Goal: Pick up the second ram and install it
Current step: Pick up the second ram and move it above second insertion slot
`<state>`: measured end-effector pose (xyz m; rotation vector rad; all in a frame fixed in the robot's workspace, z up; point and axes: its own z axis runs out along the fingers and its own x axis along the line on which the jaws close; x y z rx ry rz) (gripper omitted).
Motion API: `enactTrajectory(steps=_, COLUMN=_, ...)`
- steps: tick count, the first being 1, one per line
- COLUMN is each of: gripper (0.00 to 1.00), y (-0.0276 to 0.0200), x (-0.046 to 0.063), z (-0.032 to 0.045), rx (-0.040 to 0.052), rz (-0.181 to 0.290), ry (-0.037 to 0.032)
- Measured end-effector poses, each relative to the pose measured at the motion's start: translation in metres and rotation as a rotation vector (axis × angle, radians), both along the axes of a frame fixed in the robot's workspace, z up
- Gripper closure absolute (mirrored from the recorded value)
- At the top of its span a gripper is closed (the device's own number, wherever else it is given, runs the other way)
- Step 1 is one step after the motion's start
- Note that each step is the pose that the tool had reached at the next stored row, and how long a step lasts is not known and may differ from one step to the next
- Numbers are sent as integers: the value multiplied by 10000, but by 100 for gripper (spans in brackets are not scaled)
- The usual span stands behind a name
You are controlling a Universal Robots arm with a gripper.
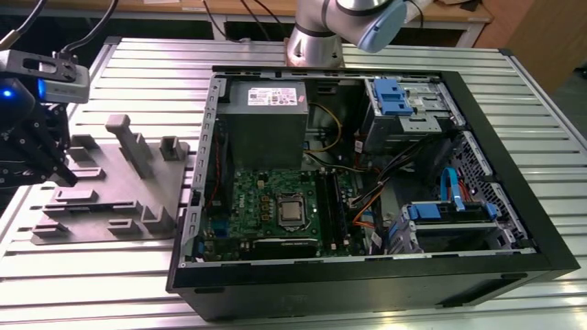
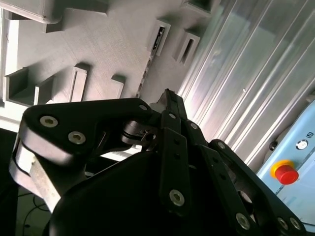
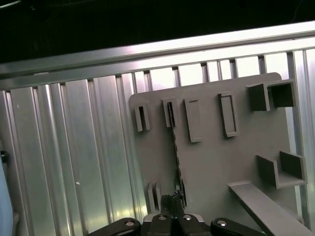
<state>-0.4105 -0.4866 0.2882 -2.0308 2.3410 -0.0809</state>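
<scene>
A ribbed metal table [image 1: 110, 275] is seen in the exterior view. The greater part of it is taken up by an open black case [image 1: 321, 289], laid on its side towards the exterior view's right. Inside the case, a grey power supply [image 1: 266, 103] is mounted at the far end. A green motherboard [image 1: 266, 199] is fitted next to it, on the near side.

A grey tray [image 1: 110, 185] with upright blocks is placed on the table, just beside the case on the exterior view's left. The arm [image 1: 317, 38] is based behind the case.

The gripper [image 1: 60, 175] is positioned at the far left of the exterior view, at the tray's outer edge and well apart from the case. In both wrist views it is pointed down at the tray [image 3: 211, 162].

The ram [image 3: 175, 152] is located on the tray and is seen edge-on as a thin strip. One end is seated in a slotted block [image 3: 170, 114] near the tray's edge. The other end is not touched by the gripper [image 3: 173, 200]. In the second wrist view the ram [image 2: 145, 73] is likewise seen running from behind the gripper [image 2: 167, 96] to that block.

The gripper is closed, but not clamped on the ram.
</scene>
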Motion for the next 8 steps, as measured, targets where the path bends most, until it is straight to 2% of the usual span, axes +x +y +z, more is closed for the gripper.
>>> enactTrajectory(steps=8, gripper=90, y=6, x=-1, z=-122, rx=51, rz=729, ry=-1)
